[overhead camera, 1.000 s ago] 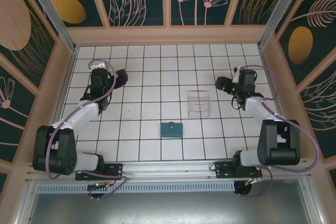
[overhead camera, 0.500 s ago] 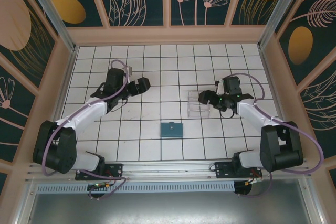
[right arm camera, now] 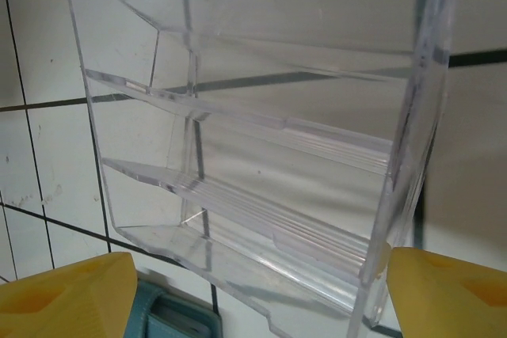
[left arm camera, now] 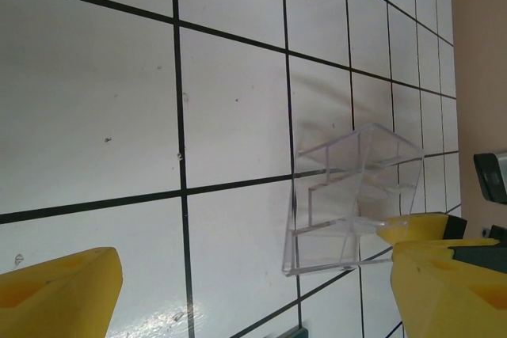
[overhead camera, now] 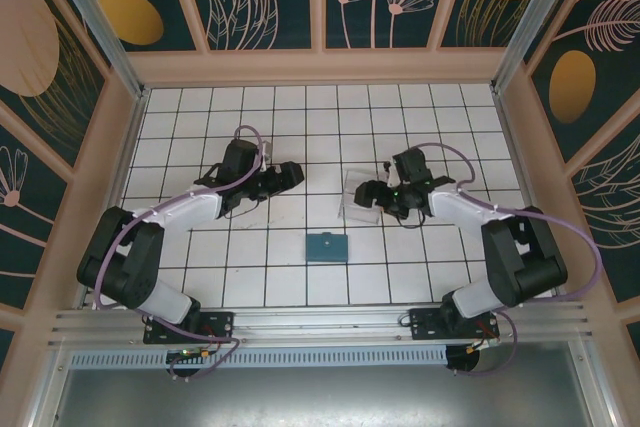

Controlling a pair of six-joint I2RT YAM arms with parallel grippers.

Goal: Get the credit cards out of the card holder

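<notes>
the teal card holder (overhead camera: 327,247) lies closed on the counter (overhead camera: 250,267), just nearer than the clear tray (left arm camera: 348,195). left claw (overhead camera: 288,175) gapes wide and empty, left of the tray. right claw (right arm camera: 261,259) is spread wide too, holding nothing, the tray right before its tips.

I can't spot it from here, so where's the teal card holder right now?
In the top view the card holder lies flat on the tiled table, near its centre, just on the arms' side of the clear tray.

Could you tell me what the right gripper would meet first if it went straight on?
Probably the clear plastic tray, close ahead of the right gripper and framed by its open fingers; depth is unclear.
</notes>
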